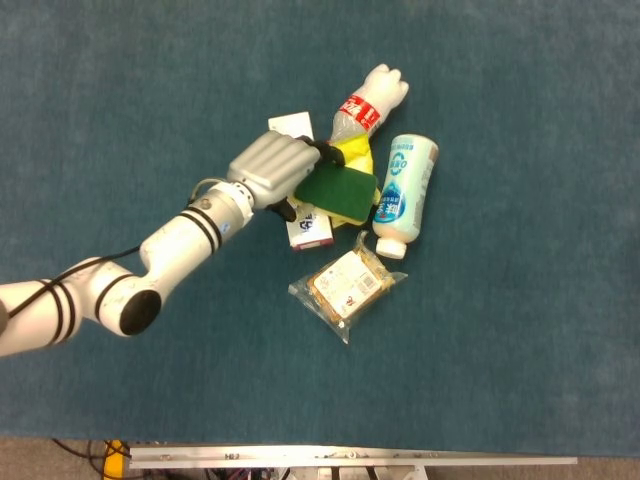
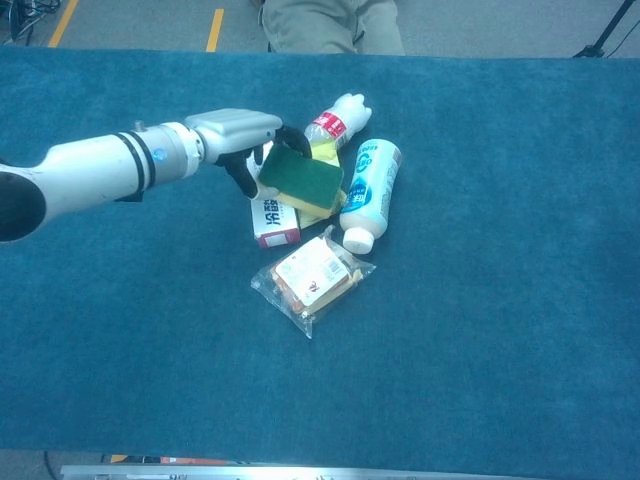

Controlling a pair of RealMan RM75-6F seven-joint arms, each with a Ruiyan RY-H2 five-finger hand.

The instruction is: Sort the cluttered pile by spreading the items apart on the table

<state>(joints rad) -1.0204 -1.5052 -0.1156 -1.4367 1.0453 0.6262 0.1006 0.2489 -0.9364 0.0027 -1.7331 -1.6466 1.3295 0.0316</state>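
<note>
Our left hand (image 1: 272,170) grips the green-and-yellow sponge (image 1: 340,190) atop the pile near the tabletop's (image 1: 520,350) middle. We judge it light, soft and compressible, best pinched across its edges. The right hand is unseen.

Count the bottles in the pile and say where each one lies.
2. The clear bottle with the red label lies at the pile's far end; the white bottle with the blue label lies on its right side. Others could be hidden underneath.
</note>
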